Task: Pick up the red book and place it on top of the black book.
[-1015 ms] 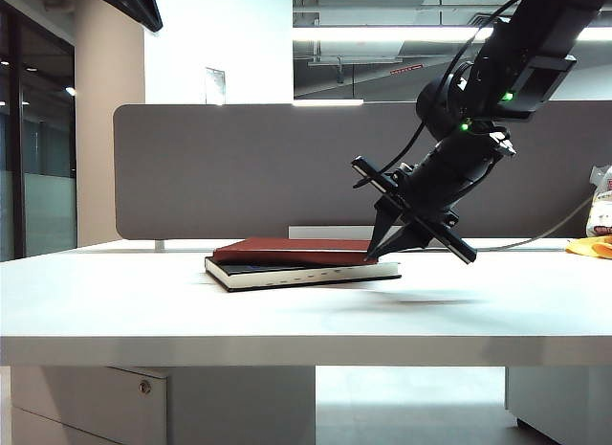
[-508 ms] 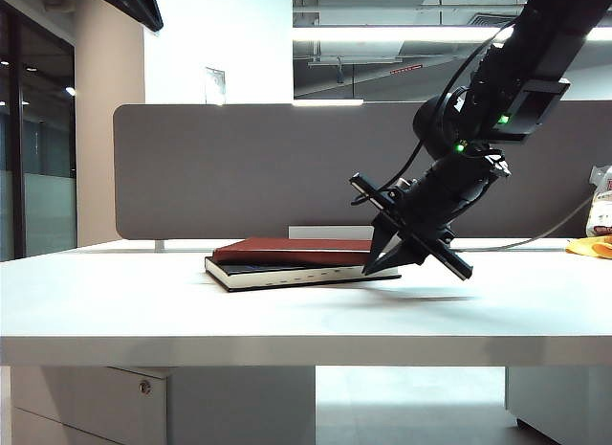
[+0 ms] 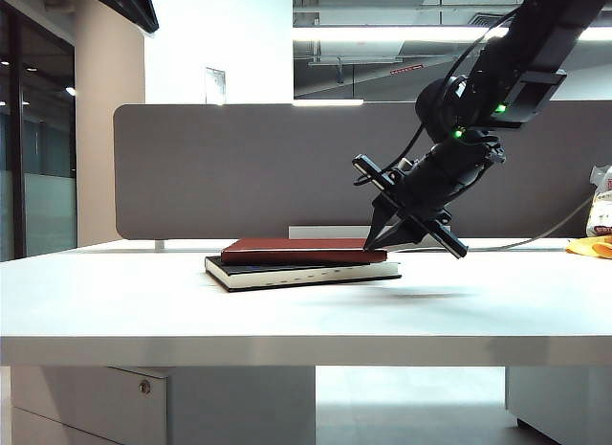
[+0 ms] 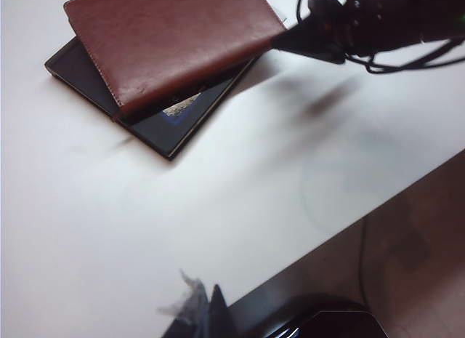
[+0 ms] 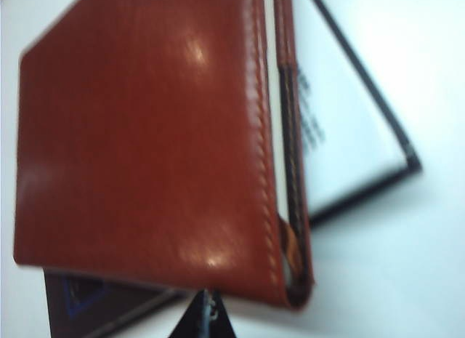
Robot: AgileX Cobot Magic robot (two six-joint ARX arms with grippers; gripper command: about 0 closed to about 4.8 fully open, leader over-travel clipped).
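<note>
Moved: red book (image 3: 304,251) levelled and slid further onto black book (image 3: 301,272), mid-table (image 3: 287,311).
Right hand (image 3: 371,244): pinched shut at its corner.
Left hand (image 4: 211,309): raised, shut.
Risk: askew stack; careless release could drag it off.

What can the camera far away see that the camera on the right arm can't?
Only the exterior view shows the whole right arm, the grey divider and the white table. Only the right wrist view shows the red book's stitching and the black book's white pages up close. Both show the shut right hand at the red book's edge. The left hand is at the top left of the exterior view.
</note>
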